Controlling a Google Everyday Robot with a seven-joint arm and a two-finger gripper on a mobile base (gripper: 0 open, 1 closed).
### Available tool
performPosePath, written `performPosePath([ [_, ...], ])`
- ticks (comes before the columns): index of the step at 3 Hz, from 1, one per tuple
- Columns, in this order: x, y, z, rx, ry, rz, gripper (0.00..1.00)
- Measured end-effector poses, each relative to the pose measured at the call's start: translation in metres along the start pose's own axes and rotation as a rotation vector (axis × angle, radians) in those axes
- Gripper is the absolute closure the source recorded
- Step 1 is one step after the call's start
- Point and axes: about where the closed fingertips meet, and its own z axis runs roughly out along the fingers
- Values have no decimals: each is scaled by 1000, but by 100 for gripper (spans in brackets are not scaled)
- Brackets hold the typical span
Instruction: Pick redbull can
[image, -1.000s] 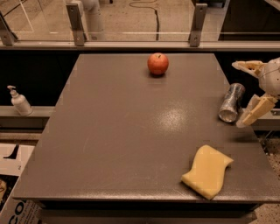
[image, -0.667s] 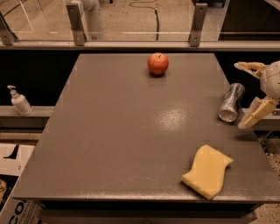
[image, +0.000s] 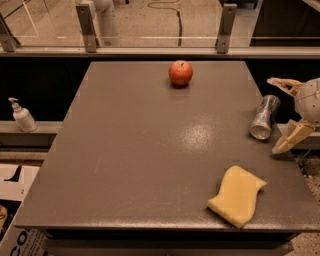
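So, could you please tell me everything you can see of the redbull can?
The redbull can is a slim, shiny, silvery metal cylinder with rimmed round ends. It lies on its side on the grey table, close to the right edge, with one end turned towards the camera. The open gripper sits just to its right, one finger by the far end and one by the near end; neither clearly touches it.

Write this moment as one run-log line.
phase: pre-grasp | gripper: open, right table edge, beside redbull can | redbull can: lying, ungrasped | apple, sponge: untouched
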Motion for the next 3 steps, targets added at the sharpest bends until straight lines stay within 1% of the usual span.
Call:
performPosePath([
  [1,4,-3,4,-8,19,10,0],
  [3,10,-19,9,-59,20,65,0],
])
